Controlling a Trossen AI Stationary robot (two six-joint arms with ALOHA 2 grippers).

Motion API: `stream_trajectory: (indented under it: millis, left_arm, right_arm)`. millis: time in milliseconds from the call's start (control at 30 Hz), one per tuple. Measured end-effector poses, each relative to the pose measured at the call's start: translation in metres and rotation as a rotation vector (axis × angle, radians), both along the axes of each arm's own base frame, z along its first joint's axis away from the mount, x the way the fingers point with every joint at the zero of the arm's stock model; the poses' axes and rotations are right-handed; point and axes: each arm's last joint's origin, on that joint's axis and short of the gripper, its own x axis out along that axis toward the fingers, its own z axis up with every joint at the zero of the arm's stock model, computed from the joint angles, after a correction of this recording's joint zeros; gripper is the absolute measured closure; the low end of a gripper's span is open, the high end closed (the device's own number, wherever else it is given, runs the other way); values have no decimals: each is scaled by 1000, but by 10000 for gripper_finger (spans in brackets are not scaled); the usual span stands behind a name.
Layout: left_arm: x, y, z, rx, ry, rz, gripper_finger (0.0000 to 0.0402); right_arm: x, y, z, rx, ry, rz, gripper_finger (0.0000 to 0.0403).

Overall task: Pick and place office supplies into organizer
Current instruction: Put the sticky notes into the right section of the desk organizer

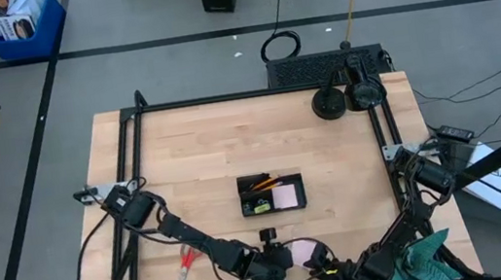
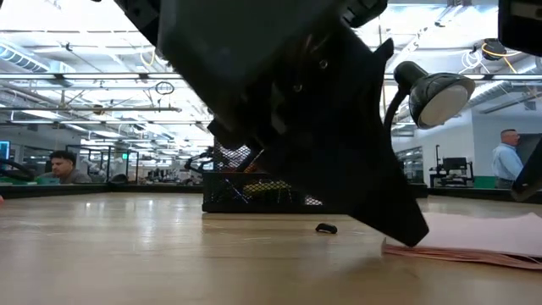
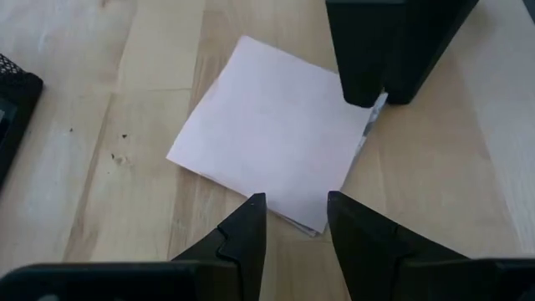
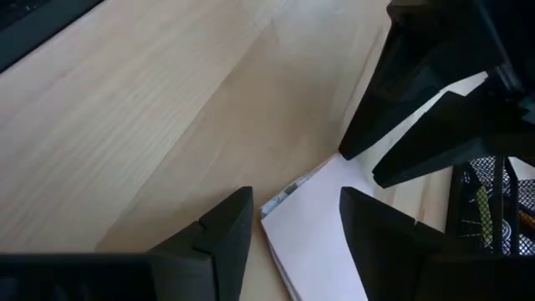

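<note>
A pink sticky-note pad [image 1: 302, 250] lies flat on the wooden table near its front edge, also in the left wrist view [image 3: 267, 125]. My left gripper [image 3: 297, 219] is open and slants down, its fingertips astride one corner of the pad. My right gripper [image 4: 288, 219] comes from the opposite side, open, with a neighbouring corner of the pad [image 4: 322, 226] between its fingers. The black organizer [image 1: 272, 194] stands mid-table and holds orange pencils and another pink pad. Red-handled scissors [image 1: 187, 270] lie at the front left. My left gripper's fingertips [image 3: 251, 213] stand at the pad's near corner [image 3: 308, 224]; I cannot tell whether they touch it. My right gripper's fingers [image 3: 361, 84] stand at the pad's neighbouring corner [image 3: 368, 117], slanting down; whether they touch it cannot be told. The pad lies flat on the table.
A tiny black binder clip [image 2: 326, 228] lies on the table between the pad and the organizer. A teal cloth [image 1: 426, 255] sits at the front right. A black desk lamp stands at the far right corner. People stand in the room behind.
</note>
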Motion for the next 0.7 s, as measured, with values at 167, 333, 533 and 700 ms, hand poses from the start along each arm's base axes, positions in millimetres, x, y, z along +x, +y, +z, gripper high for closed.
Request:
stream_trajectory:
  millis: [167,333,533,700]
  left_arm:
    - [0,0,0,-5,-1,-3,266]
    - [0,-1,0,-20,9,-19,266]
    - [0,-1,0,-21,10,-20,266]
    - [0,-1,0,-21,10,-20,266]
  right_arm:
    - [0,-9,-9,-63,51,-31,229]
    - [5,-14,-17,-74,70,-50,238]
    - [8,-20,-18,-53,85,-101,266]
    - [7,-23,-19,-26,103,-152,341]
